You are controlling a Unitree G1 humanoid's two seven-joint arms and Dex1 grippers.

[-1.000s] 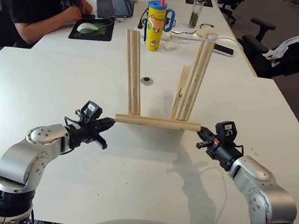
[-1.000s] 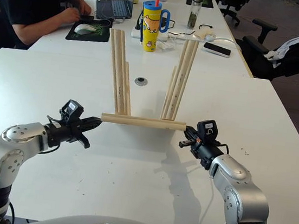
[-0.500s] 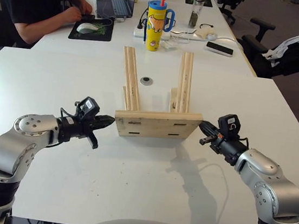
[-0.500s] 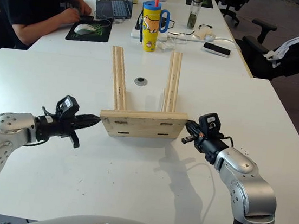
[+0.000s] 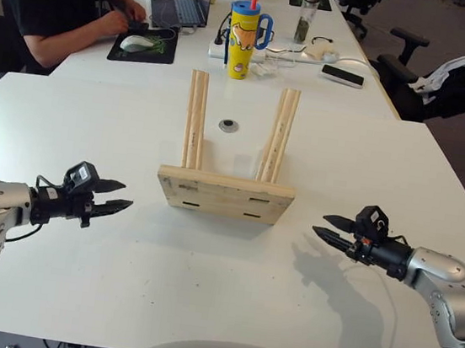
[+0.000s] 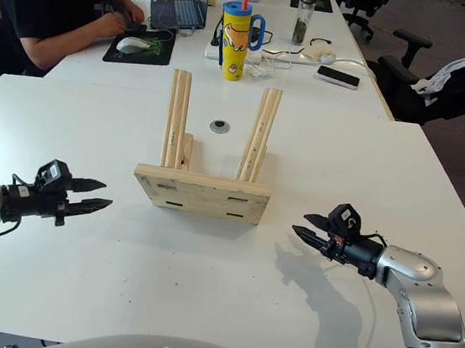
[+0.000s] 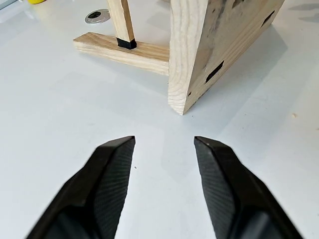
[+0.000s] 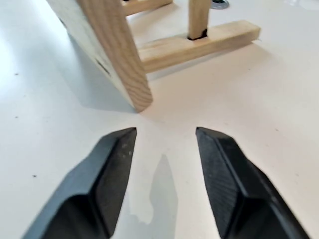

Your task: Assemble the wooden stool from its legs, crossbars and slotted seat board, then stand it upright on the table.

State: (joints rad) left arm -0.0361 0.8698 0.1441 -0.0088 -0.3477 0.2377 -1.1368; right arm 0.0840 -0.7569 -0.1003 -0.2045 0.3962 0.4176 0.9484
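The stool (image 5: 226, 195) lay on its side near the middle of the white counter (image 5: 217, 299). Its seat board (image 5: 225, 196) stood on edge, with the slotted face turned toward the robot. The legs (image 5: 195, 118) pointed away toward the far edge, and the lower ones rested on the counter. In the left wrist view a crossbar (image 7: 122, 17) rose from a leg lying flat.

The left gripper (image 5: 126, 194) hung low over the counter, left of the seat board and apart from it. Its fingers (image 7: 112, 164) were spread and held nothing, aimed at the board's near corner. The right gripper (image 5: 320, 225) sat low on the other side, right of the board and also clear of it. Its fingers (image 8: 117, 154) were likewise parted and empty, facing the board's edge.

A round grommet (image 5: 228, 126) lay in the counter between the legs. On the desk beyond stood a yellow cup (image 5: 242, 39).
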